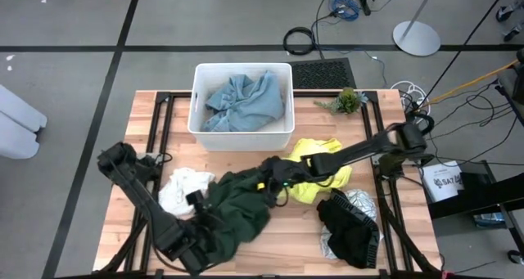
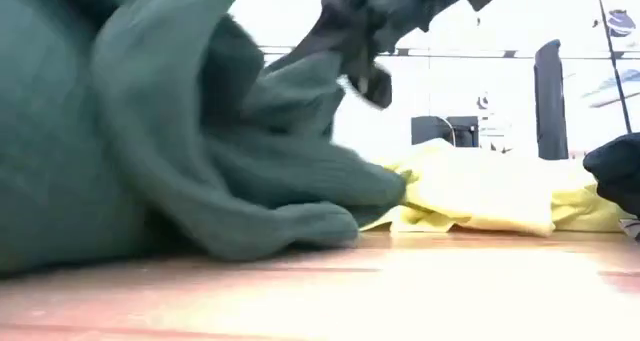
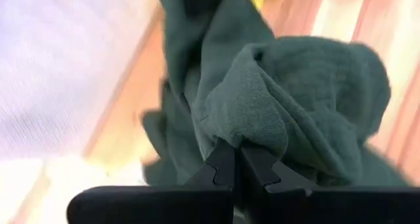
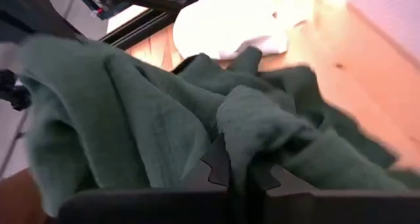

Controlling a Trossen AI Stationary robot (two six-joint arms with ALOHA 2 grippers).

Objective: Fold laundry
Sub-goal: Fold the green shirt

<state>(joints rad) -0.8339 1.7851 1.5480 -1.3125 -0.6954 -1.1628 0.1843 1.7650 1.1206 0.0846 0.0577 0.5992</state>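
Observation:
A dark green garment (image 1: pixel 236 207) lies crumpled at the table's near middle and fills the left of the low view (image 2: pixel 150 131). My left gripper (image 1: pixel 199 207) is shut on its left part. My right gripper (image 1: pixel 270 181) is shut on its far right part. A white cloth (image 1: pixel 184 186) lies just left of the green one. A bright yellow garment (image 1: pixel 321 174) lies under my right arm. A black garment (image 1: pixel 348 226) lies on a line-patterned cloth (image 1: pixel 362 202) at the near right. A light blue garment (image 1: pixel 241 99) sits in the white tub (image 1: pixel 201 107). My left gripper pinches a bunched fold of the dark green garment (image 3: pixel 252 135) between its two shut fingers; one layer or several, I cannot tell. The cloth bulges past the fingertips, and the rest lies on the table. My right gripper pinches a bunched fold of the dark green garment (image 4: pixel 239 129) between its two shut fingers, coming from the table's right side. In the low view the held part (image 2: pixel 300 76) rises toward the gripper, while the rest lies slack on the table.
The tub stands at the table's far middle, and a small green plant (image 1: pixel 348 101) at the far right. Bare wood shows at the near left (image 1: pixel 123 230) and along the near edge (image 2: pixel 400 291).

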